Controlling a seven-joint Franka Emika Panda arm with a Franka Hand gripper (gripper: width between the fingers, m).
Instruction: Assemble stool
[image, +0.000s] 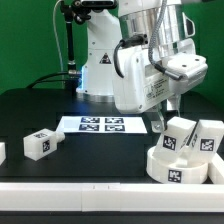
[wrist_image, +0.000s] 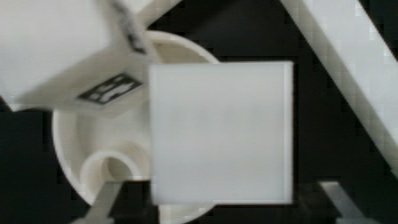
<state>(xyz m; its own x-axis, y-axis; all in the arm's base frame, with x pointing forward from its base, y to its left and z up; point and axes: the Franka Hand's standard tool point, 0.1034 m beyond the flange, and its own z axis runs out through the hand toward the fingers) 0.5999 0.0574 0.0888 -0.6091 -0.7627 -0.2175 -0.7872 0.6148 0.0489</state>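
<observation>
The round white seat (image: 178, 168) lies at the exterior view's lower right, and two tagged block legs stand on it. My gripper (image: 165, 122) comes down at the nearer leg (image: 182, 132); the other leg (image: 208, 138) stands just beyond. In the wrist view a plain white leg (wrist_image: 219, 125) sits between my fingers (wrist_image: 118, 196), gripper (wrist_image: 222, 200) shut on it, over the seat's ring (wrist_image: 98, 150). The second leg (wrist_image: 63, 60) with its tag leans beside it. How the held leg meets the seat is hidden.
A loose tagged leg (image: 40, 143) lies on the black table at the exterior view's left, and another part (image: 2, 151) shows at the left edge. The marker board (image: 105, 125) lies behind. A long white rail (wrist_image: 347, 50) runs past the seat.
</observation>
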